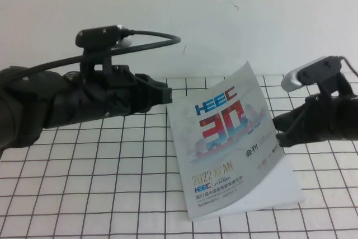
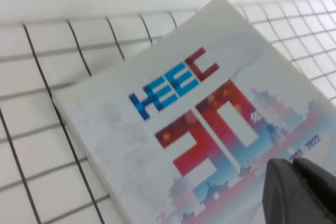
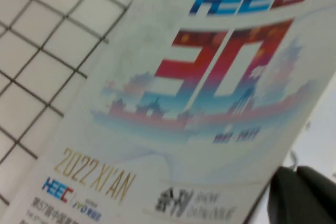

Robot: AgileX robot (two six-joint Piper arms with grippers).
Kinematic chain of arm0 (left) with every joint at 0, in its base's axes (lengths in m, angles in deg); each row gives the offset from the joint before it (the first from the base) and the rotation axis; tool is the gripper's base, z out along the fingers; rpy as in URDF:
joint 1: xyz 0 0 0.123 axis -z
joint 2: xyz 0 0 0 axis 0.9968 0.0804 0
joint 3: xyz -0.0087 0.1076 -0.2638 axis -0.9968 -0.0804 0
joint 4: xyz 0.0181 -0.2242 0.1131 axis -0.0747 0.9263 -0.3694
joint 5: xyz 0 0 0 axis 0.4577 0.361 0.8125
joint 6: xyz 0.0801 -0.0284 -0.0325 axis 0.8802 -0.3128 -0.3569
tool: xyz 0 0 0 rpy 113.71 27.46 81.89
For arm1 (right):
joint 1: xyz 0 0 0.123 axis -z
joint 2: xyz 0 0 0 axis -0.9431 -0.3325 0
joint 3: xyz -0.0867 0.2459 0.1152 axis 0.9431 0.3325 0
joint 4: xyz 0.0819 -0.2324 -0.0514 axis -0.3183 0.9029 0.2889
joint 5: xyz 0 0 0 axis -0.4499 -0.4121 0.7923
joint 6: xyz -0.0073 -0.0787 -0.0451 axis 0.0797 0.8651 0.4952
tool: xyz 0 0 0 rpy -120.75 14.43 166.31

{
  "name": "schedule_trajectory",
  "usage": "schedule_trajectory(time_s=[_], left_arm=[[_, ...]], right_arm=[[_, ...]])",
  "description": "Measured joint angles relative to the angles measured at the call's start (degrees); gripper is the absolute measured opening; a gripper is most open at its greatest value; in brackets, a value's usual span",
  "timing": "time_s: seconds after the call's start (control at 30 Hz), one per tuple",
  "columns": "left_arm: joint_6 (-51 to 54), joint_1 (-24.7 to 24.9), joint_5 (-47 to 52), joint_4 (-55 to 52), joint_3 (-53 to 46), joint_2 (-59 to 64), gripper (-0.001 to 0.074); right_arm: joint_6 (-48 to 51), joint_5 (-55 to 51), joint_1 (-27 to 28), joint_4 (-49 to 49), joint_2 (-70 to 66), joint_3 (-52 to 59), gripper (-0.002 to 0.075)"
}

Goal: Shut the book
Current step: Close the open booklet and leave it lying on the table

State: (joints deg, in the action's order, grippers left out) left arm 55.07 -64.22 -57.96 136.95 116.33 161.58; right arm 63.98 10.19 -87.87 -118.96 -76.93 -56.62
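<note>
The book (image 1: pixel 229 138) lies on the checked table, its glossy cover printed "HEEC 30" raised at a slant over the white pages (image 1: pixel 282 186). The cover fills the left wrist view (image 2: pixel 199 119) and the right wrist view (image 3: pixel 210 103). My left gripper (image 1: pixel 166 94) is shut and hovers by the cover's far left corner; its fingertips (image 2: pixel 294 163) sit just above the printed face. My right gripper (image 1: pixel 279 132) is shut too, right by the cover's free right edge (image 3: pixel 295 171), with nothing between its fingers.
A white cloth with a black grid (image 1: pixel 84 183) covers the table. A plain white wall (image 1: pixel 179 4) stands behind it. Both dark arms reach in from the sides at cover height.
</note>
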Motion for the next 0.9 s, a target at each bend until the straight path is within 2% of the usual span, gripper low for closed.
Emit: schedule_trajectory(time_s=[0.17,0.33,0.47,0.63,0.7,0.77,0.9], left_arm=[[1.52,0.00,-4.28,-4.53,0.00,-8.26,-0.0004],[0.07,-0.94,-3.93,-17.52,0.00,-17.26,-0.0004],[-8.95,-5.37,2.23,-29.26,0.00,-24.08,-0.0004],[-27.41,-12.62,11.30,-49.27,0.00,-31.52,-0.0004],[-34.05,-14.40,12.90,-55.50,0.00,-34.08,-0.0004],[-38.46,-15.39,13.79,-60.18,0.00,-36.83,-0.0004],[-41.02,-15.76,12.89,-64.42,-1.59,-42.40,-0.0004]], right_arm=[[-0.18,1.56,0.00,4.18,10.83,0.00,-0.0003],[-0.50,1.13,0.00,12.40,22.82,0.23,-0.0003],[-0.64,0.75,0.92,15.19,33.03,0.48,-0.0003],[-2.81,-4.06,4.63,17.38,41.91,0.48,-0.0003],[-6.17,-9.94,5.85,21.90,44.31,0.48,-0.0003],[-13.22,-16.22,6.66,30.87,45.96,0.48,-0.0003],[-35.24,-25.51,7.12,55.16,47.41,0.60,-0.0003]])
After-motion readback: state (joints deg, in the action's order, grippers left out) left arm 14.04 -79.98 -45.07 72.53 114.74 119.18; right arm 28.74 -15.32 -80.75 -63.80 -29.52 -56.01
